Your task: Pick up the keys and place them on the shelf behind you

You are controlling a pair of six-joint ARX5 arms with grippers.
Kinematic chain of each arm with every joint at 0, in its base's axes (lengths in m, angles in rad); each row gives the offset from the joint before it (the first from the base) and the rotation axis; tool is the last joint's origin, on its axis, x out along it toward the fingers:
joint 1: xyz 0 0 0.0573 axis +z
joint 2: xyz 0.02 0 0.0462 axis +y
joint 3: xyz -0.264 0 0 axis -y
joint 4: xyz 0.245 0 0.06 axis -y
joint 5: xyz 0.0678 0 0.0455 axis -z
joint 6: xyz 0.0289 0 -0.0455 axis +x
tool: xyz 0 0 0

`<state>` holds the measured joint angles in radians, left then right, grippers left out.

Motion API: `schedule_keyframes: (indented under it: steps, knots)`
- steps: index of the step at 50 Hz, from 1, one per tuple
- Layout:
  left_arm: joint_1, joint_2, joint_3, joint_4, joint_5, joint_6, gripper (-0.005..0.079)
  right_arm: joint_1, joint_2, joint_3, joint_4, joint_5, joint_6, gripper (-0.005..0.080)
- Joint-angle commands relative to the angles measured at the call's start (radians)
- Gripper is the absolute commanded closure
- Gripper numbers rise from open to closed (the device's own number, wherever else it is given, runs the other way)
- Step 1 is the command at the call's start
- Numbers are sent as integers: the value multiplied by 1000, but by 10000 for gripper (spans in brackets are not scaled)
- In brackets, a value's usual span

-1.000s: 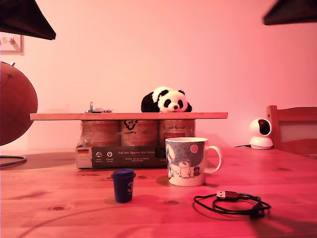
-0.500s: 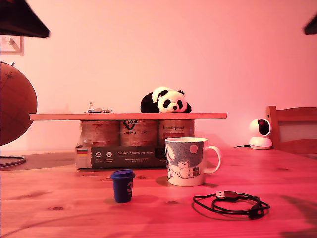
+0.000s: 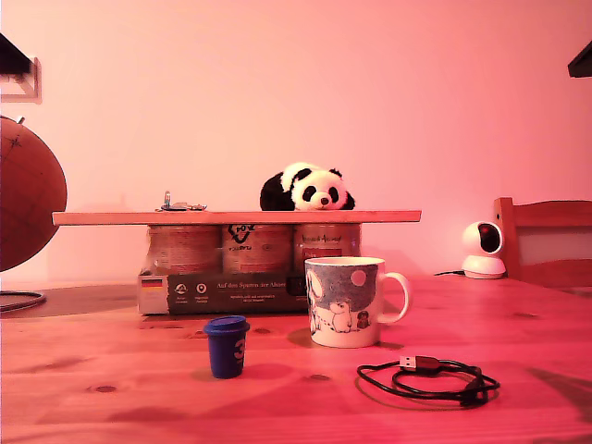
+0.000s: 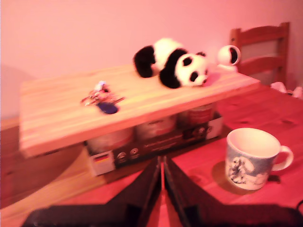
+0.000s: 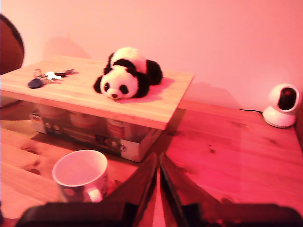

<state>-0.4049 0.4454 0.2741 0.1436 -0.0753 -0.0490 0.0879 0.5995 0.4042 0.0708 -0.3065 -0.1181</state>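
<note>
We see a panda toy [image 3: 306, 189] lying on top of a plank. Under that plank stands a cardboard tray [image 3: 222, 291] holding three jars [image 3: 257, 247] side by side. In front of the tray, a mug [image 3: 349, 301] with a cartoon print stands upright on the wooden table [image 3: 111, 398], its handle toward the exterior view's right. A small blue cup [image 3: 227, 346] with a lid stands nearer the exterior view's left of the mug. A coiled black cable [image 3: 431, 379] lies on the table near the mug. A globe [image 3: 28, 194] sits at the exterior view's left edge. A white camera [image 3: 484, 250] and a wooden chair [image 3: 546, 242] are at the exterior view's right.
</note>
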Motion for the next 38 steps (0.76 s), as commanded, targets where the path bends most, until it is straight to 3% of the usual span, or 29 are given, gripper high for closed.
schedule_keyframes:
  steps: [1, 17, 38]
  knots:
    - [16, -26, -41, -10, 0, -3, 766, 14, -20, 1, -9, -5, -2, 764]
    - [39, -101, -46, -30, 60, -3, 766, 93, -103, 2, -127, -28, 14, 764]
    - [38, -101, -45, -29, 61, -3, 766, 95, -103, 2, -318, -24, 20, 764]
